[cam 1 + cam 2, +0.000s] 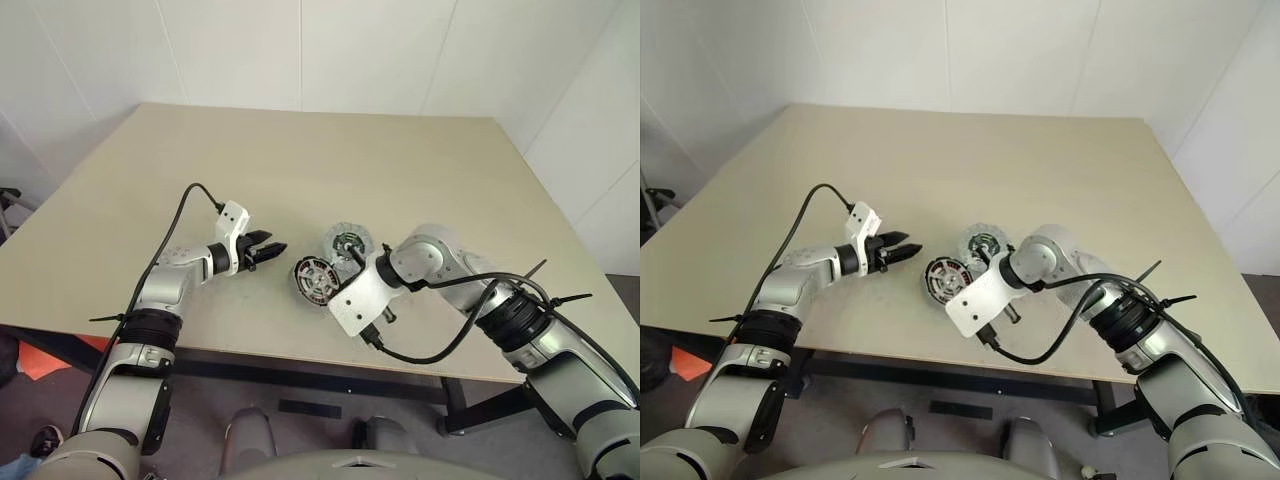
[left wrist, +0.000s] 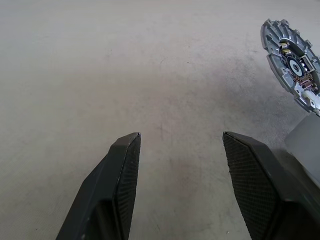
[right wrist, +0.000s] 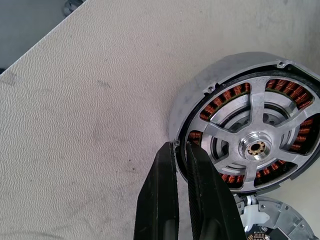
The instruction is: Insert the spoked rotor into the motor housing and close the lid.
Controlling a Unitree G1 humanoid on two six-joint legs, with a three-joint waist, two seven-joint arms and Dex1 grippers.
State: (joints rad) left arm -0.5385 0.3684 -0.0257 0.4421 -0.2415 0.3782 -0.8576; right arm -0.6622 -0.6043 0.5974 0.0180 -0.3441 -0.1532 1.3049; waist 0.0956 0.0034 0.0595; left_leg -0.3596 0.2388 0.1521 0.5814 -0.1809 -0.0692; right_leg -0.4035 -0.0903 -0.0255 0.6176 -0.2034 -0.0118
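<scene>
The motor housing (image 3: 200,100) sits near the table's front edge, between my two arms. The spoked rotor (image 3: 255,147) is inside it, its silver spokes and hub lying over the copper-red windings. My right gripper (image 3: 181,147) is shut on the housing's rim, one finger outside the wall and one just inside. The grey ribbed lid (image 1: 348,243) lies on the table just behind the housing (image 1: 313,280), dark centre up, also seen as the lid (image 2: 292,65). My left gripper (image 2: 180,137) stands open and holds nothing, over bare table a short way left of the housing.
The beige table (image 1: 300,160) stretches wide behind the parts. Its front edge (image 1: 250,350) runs close below both grippers. A black cable (image 1: 440,345) loops under my right wrist. White walls stand behind and to the right.
</scene>
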